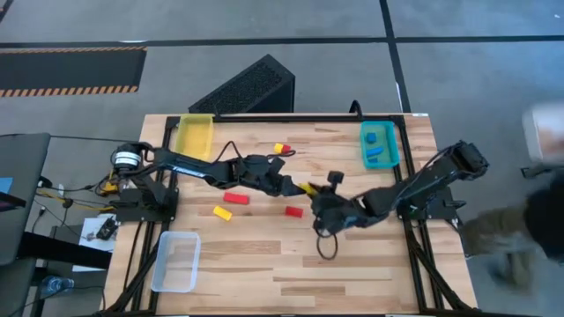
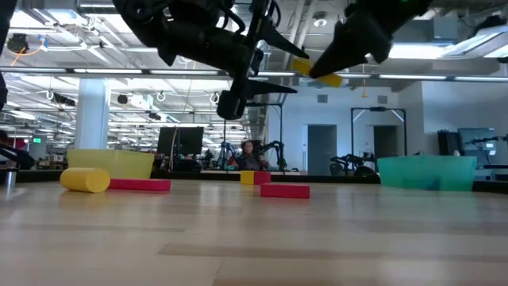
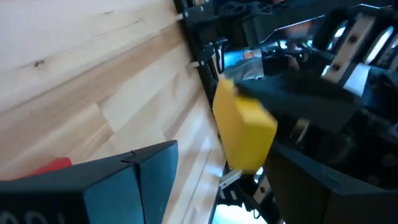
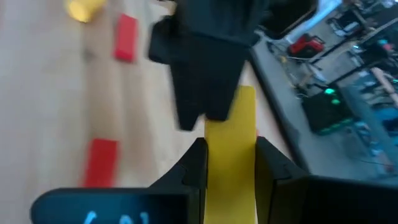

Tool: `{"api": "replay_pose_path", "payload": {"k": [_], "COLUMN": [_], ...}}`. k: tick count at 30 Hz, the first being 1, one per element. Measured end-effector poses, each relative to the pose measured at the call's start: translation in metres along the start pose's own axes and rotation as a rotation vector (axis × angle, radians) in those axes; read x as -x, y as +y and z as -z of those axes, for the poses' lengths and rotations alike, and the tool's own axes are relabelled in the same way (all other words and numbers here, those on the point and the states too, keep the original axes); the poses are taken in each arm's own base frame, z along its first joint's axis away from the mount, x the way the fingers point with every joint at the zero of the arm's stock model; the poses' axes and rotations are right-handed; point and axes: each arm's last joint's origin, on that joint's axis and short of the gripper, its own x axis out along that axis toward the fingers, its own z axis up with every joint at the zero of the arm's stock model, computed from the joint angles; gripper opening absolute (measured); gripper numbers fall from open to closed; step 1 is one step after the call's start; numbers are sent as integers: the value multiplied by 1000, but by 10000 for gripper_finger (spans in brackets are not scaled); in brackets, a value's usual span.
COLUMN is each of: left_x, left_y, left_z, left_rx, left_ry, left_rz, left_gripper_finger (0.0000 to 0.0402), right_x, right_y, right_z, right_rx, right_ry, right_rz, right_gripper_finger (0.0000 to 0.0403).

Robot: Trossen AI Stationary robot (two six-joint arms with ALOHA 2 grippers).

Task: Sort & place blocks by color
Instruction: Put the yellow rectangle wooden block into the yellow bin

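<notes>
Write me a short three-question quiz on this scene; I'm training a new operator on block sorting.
1. True or false: the right tool is shut on a yellow block, lifted off the table.
2. Which tray holds the blue blocks? A) yellow tray B) teal tray C) clear tray
3. Fill in: the left tool, close beside the held block, is ____.
Key: 1 true; 2 B; 3 open.
</notes>
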Motion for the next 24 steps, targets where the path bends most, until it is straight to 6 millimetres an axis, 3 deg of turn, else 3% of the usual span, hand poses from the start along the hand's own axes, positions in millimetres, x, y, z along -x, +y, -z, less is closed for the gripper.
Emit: {"api": "replay_pose_path", "payload": {"k": [5,12,19,24], "left_x": [5,15,23,28], "left_y": [6,5,9,12], "left_z": [-20,-51,-69,-78], "left_rx": [-8,-63,-113,-112], "left_ry": [-45,-150,-127,-128], "left_rz": [-4,93,141,146], "left_gripper_finger": [208,142,85,70], "right_x": [-13,-28,-41,-49], "right_y": [-18,-33,-47,-58], "right_z": [-9,-10,-13,-17], "right_rx": [45,93,61,43], "right_ry": [18,41,28,-6], "right_rz": [51,51,82,78], "right_gripper_finger": [76,76,87,89]}}
